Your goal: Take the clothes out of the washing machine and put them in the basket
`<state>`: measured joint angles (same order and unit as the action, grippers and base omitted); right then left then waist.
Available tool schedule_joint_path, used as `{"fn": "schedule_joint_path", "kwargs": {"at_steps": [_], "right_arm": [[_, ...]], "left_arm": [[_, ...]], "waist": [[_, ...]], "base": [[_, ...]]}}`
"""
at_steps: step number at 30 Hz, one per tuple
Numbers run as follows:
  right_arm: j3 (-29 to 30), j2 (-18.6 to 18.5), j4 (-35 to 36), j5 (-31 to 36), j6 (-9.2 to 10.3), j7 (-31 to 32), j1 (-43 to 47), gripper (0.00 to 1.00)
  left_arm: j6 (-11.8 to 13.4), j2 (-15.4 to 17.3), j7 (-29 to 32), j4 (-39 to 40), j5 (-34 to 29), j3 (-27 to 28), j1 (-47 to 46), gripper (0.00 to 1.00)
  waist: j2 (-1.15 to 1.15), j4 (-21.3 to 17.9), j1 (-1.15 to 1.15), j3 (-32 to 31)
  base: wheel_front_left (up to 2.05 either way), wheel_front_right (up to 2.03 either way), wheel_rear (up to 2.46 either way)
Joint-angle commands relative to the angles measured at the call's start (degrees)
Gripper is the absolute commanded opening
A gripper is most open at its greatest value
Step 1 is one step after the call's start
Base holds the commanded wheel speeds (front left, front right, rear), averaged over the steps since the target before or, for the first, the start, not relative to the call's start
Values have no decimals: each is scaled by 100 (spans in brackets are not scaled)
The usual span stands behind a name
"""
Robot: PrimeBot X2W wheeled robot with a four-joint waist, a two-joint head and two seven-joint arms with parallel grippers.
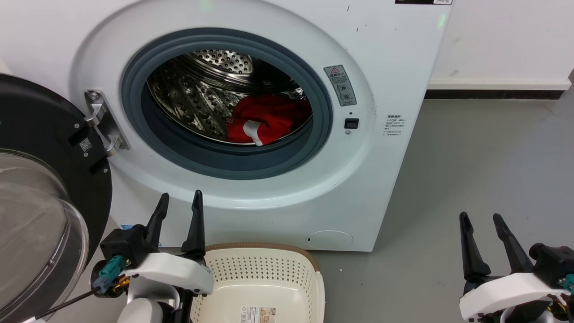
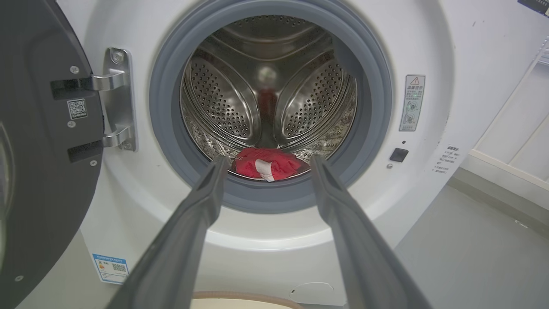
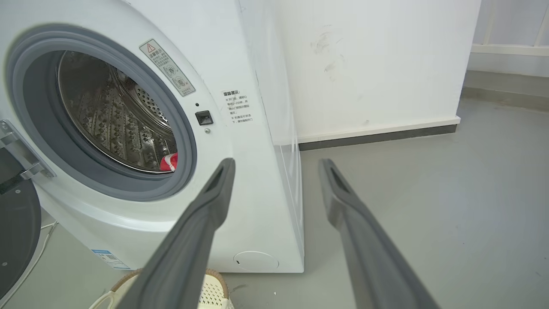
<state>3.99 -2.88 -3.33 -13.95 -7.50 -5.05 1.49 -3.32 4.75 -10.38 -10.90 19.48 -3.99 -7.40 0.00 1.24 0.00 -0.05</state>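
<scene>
1. Presently, the left gripper (image 1: pixel 180 197) is held at the lower left of the head view, fingers spread apart with nothing between them. In its wrist view the clothes are framed between the two fingers, so it is judged to be lined up for the reach.
2. The right gripper (image 1: pixel 480 217) is found at the lower right, likewise spread and empty, pointed over the floor (image 1: pixel 471 170) past the machine's side. It is judged to be parked clear of the work.
3. The clothes (image 1: pixel 269 119), a red bundle with a white patch, are lying low in the drum (image 1: pixel 193 94), just behind the grey rubber ring (image 1: pixel 233 163), right of the opening's centre.
4. The washing machine (image 1: pixel 381 170) is found with its door (image 1: pixel 40 134) swung wide to the left edge on a metal hinge (image 1: pixel 101 121), so the opening is left unobstructed.
5. The basket (image 1: pixel 264 246) is set at bottom centre, below the opening and near the machine's front. A short carry is judged to be the purpose. No garment is seen in the part shown.
6. Obstructions noted: the ring's lower lip must be cleared by fingers and garment, and the door's glass bowl, just beside the left arm, could be struck on withdrawal.
</scene>
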Motion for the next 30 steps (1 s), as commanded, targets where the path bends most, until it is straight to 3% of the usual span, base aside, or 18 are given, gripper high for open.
{"fn": "schedule_joint_path", "kwargs": {"at_steps": [1,30], "right_arm": [[10,-2,79,184,2,-52,56,100],[55,1,106,1461,2,-240,149,100]], "left_arm": [[26,36,-61,29,-170,-35,-126,100],[146,49,-406,-121,-1413,-97,-162,100]], "waist": [[0,5,0,-1],[0,73,0,4]], "base": [[0,0,0],[0,0,0]]}}
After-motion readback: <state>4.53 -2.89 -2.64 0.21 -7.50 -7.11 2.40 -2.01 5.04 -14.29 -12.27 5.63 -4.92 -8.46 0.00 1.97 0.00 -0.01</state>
